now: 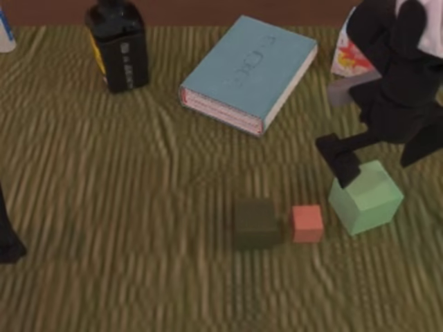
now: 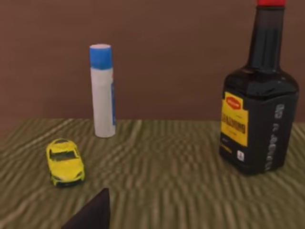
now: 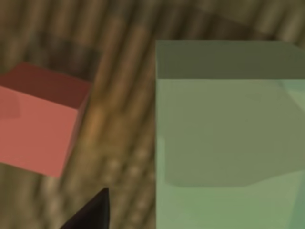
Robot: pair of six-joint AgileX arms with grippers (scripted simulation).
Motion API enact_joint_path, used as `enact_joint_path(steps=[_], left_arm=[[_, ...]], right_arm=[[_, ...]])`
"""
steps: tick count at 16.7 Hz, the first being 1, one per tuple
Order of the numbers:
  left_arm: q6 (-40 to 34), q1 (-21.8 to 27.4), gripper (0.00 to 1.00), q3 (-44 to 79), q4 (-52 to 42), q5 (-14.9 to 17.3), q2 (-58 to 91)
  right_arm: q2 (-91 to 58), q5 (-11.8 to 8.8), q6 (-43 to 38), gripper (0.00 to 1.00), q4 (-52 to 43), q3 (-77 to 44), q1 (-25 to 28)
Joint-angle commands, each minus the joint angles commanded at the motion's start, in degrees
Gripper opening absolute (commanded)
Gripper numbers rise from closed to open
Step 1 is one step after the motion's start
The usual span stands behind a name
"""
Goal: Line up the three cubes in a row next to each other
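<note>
Left hand [image 1: 8, 245] parked at counter's left edge, cannot tell its state. Olive cube [image 1: 255, 223] and salmon-red cube [image 1: 306, 223] sit just beside each other mid-counter (row mostly done). Light green cube [image 1: 367, 198] near them but tilted off line, gap left. Right hand [image 1: 377, 149] directly above green cube, fingers not touching it; grip state unclear.

dark sauce bottle [image 2: 257, 102]: yellow label with a red brand badge, lettering too blurred to read | same bottle, side: pale vertical print, unreadable | blue book [image 1: 249, 72]: faint embossed marks on cover, unreadable | white stick with blue cap [image 2: 102, 90]: blue side print, unreadable | no text can be read anywhere
</note>
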State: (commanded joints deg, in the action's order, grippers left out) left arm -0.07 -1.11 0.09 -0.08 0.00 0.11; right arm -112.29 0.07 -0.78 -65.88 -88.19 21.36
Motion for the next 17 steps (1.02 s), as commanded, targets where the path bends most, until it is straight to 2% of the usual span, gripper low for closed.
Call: enact_joint_path(steps=[7, 14, 17], left_arm=[[0.07, -0.04, 1.0, -0.09, 0.08, 0.0, -0.11], [0.07, -0.04, 1.0, -0.09, 0.08, 0.0, -0.11], [0.07, -0.04, 1.0, -0.09, 0.08, 0.0, -0.11]], right_arm=[[-0.57, 0.0, 0.04, 1.0, 0.84, 0.45, -0.14], [-5.54, 0.04, -0.15, 1.0, 15.71, 9.92, 0.08], [-6.66, 0.05, -0.22, 1.0, 18.51, 11.87, 0.13]])
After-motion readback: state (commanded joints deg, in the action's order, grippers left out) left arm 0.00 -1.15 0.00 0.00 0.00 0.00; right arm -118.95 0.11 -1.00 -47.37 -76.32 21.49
